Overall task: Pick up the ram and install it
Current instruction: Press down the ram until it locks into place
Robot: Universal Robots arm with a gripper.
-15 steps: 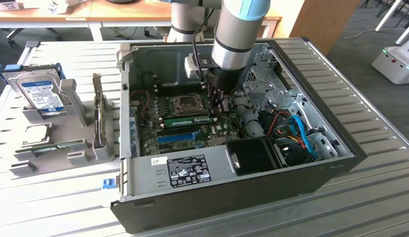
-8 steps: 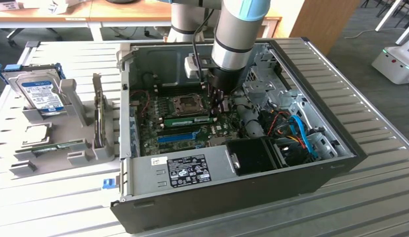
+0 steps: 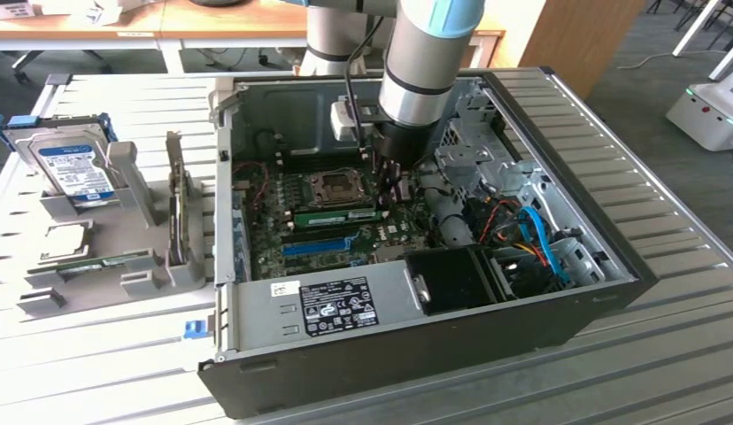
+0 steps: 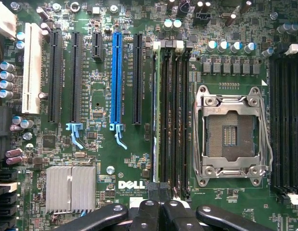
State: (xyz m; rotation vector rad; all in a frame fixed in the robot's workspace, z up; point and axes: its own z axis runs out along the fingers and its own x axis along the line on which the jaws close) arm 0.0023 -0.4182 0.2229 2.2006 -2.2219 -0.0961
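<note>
Open black PC case [image 3: 485, 328] lying on its side on a slatted metal table [image 3: 685, 354], motherboard [image 3: 331, 221] facing up. Upper left in the exterior view there's a silver hard drive [image 3: 69, 164] with a blue-and-white label, upright in a grey holder [image 3: 130, 266]. Closer in: long blue slot [image 4: 116, 77], empty CPU socket [image 4: 230, 132], finned heatsink [image 4: 71, 188], Dell logo [image 4: 132, 185].

One open computer case [image 3: 402, 345] on the table, one arm [image 3: 426, 62] reaching down into it, one gripper [image 4: 159, 211] at the board. One motherboard [image 4: 139, 159], and on it one empty processor socket [image 4: 230, 134]. Long slots now: one white slot [image 4: 32, 67], one blue slot [image 4: 116, 72], and three full-length black slots [image 4: 55, 74] plus a short one. One silver heatsink. Outside the case, one hard drive [image 3: 69, 168] upright in the grey rack [image 3: 142, 274]. The memory slots [image 4: 170, 120] look like about eight, hard to separate.
</note>
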